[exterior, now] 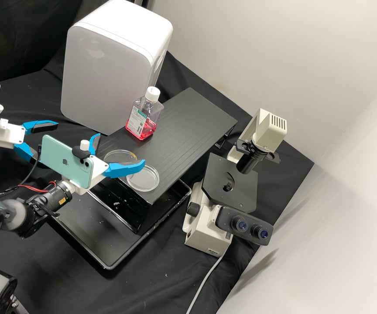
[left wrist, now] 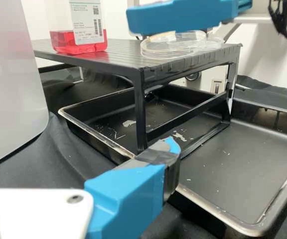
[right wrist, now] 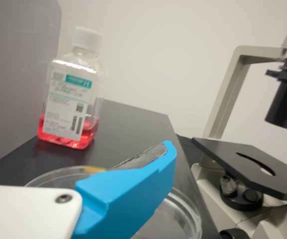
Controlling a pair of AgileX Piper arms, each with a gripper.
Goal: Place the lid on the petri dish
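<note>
Two clear round petri pieces lie on the black raised shelf (exterior: 188,126) near its front corner. One (exterior: 118,155) is partly behind a blue finger, the other (exterior: 145,179) overlaps it toward the shelf edge. I cannot tell which is the lid. My right gripper (exterior: 110,155) is open just over them, one finger (right wrist: 133,184) reaching across the dish rim (right wrist: 186,209). My left gripper (exterior: 44,138) is open, off to the left of the shelf and apart from the dishes (left wrist: 178,44). The left wrist view shows the right arm's blue finger (left wrist: 183,15) over those dishes.
A bottle of red liquid (exterior: 142,115) stands farther back on the shelf. A white box (exterior: 110,61) stands behind it. A black tray (exterior: 110,248) lies under the shelf. A microscope (exterior: 236,183) stands to the right.
</note>
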